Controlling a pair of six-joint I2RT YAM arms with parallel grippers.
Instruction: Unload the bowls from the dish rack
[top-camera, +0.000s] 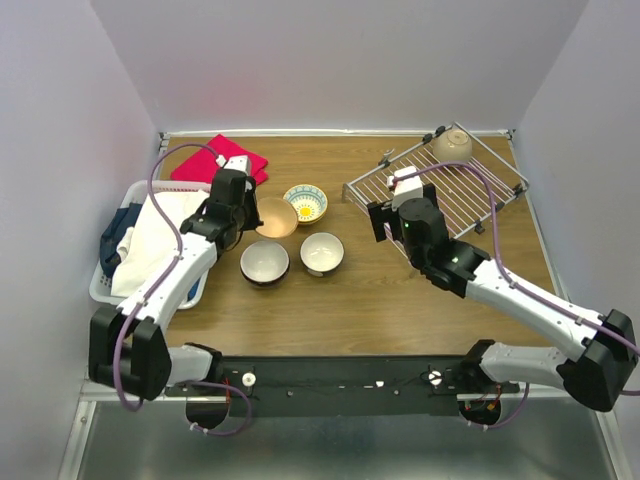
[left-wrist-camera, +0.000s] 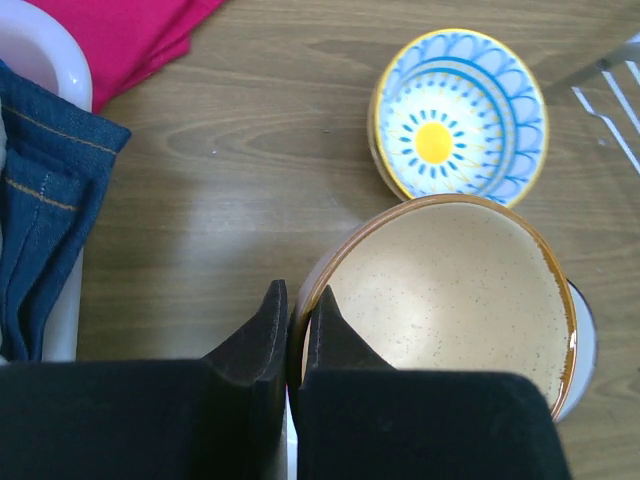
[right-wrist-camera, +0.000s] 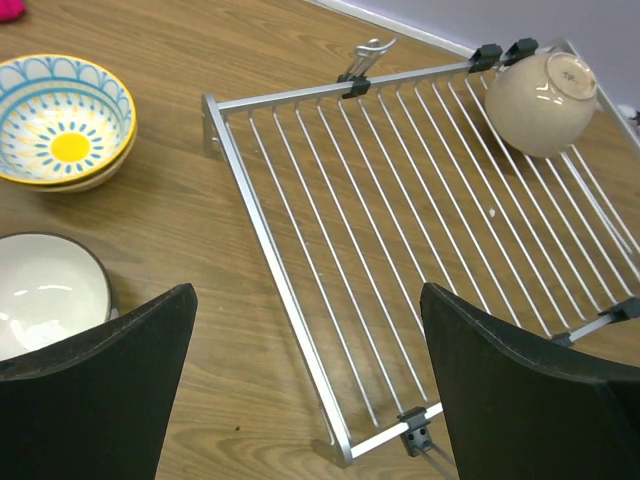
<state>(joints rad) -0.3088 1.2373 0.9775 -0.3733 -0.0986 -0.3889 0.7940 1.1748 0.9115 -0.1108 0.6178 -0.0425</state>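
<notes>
Neighbouring the tan bowl (top-camera: 276, 216): basket (top-camera: 98, 288), red cloth (top-camera: 215, 158)

1. A wooden surface (top-camera: 400, 300) fills the middle of the top view. It is mid-brown, with the grain running left to right.
2. A plain back wall (top-camera: 340, 60) closes the upper part of the frame. It is pale with a faint lilac-grey cast.
3. A left wall (top-camera: 50, 150) and a right wall (top-camera: 600, 120) of the same colour slant in from the sides, so the surface is boxed in on three sides.
4. A thin white trim (top-camera: 340, 132) runs along the far edge, where the surface meets the back wall.
5. A grey metal panel (top-camera: 330, 450) lies across the bottom of the frame, below the near edge.
6. The light is soft and even. The left wrist view shows a broad pale sheen on the wood at middle left, and shadows are faint.
</notes>
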